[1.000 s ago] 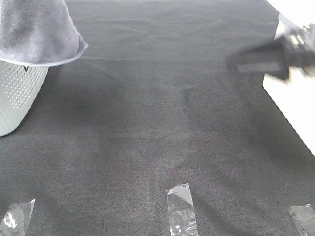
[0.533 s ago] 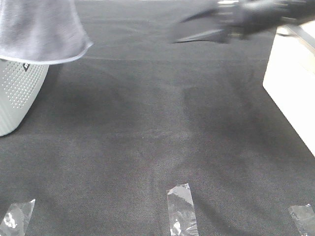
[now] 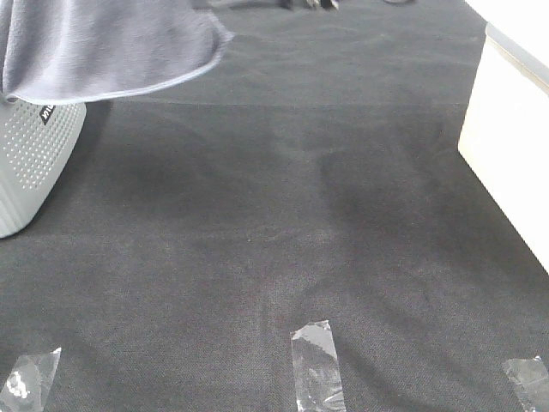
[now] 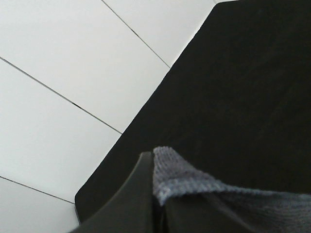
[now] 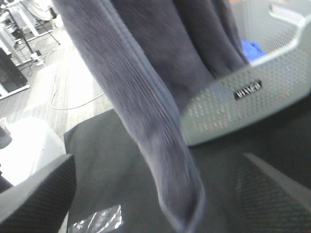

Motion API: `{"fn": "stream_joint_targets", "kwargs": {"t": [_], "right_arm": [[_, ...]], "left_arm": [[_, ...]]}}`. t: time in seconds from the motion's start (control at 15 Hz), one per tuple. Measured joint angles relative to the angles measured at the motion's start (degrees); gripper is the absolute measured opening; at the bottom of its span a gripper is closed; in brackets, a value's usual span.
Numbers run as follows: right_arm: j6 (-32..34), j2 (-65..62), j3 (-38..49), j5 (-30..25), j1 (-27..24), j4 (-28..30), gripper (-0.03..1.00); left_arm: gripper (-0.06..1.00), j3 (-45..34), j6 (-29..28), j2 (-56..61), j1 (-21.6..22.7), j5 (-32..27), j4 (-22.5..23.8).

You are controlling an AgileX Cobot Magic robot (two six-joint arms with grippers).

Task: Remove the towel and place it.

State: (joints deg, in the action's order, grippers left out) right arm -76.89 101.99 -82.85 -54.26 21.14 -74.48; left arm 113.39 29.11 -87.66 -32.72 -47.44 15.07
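Observation:
The grey-lavender towel [image 3: 103, 43] hangs at the far left, draped over a white perforated basket [image 3: 30, 163]. In the left wrist view my left gripper [image 4: 154, 167] is shut on a corner of the towel [image 4: 194, 182] and holds it above the black mat [image 4: 243, 97]. My right gripper shows only as a dark blur [image 3: 283, 3] at the top edge, just right of the towel. In the right wrist view my right gripper [image 5: 160, 199] is open, its fingers [image 5: 39, 194] wide apart, and a hanging fold of the towel [image 5: 146, 111] lies between them without being gripped.
A black mat [image 3: 283, 232] covers the table. A white box [image 3: 506, 146] stands at the right edge. Tape strips [image 3: 317, 365] lie along the front. The basket [image 5: 243, 97] holds something blue [image 5: 252, 48].
My right arm has swung from the right side up and left across the back, reaching the towel. The towel's lower edge has spread further to the right.

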Motion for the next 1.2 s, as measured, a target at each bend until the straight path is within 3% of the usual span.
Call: {"fn": "stream_joint_targets", "kwargs": {"t": [0.67, 0.8, 1.0, 1.2], "right_arm": [[-1.9, 4.8, -3.7, 1.0, 2.3, 0.6, 0.83], [-1.9, 4.8, -3.8, 0.8, 2.3, 1.4, 0.7], [-1.9, 4.8, -3.8, -0.3, 2.3, 2.3, 0.42], [-1.9, 4.8, -3.8, -1.3, 2.3, 4.1, 0.35]], "left_arm": [[0.0, 0.0, 0.0, 0.0, 0.0, 4.1, -2.8], [0.0, 0.0, 0.0, 0.0, 0.0, 4.2, -2.8], [0.0, 0.0, 0.0, 0.0, 0.0, 3.8, -2.3], [0.0, 0.0, 0.0, 0.0, 0.1, 3.8, -1.8]]}}
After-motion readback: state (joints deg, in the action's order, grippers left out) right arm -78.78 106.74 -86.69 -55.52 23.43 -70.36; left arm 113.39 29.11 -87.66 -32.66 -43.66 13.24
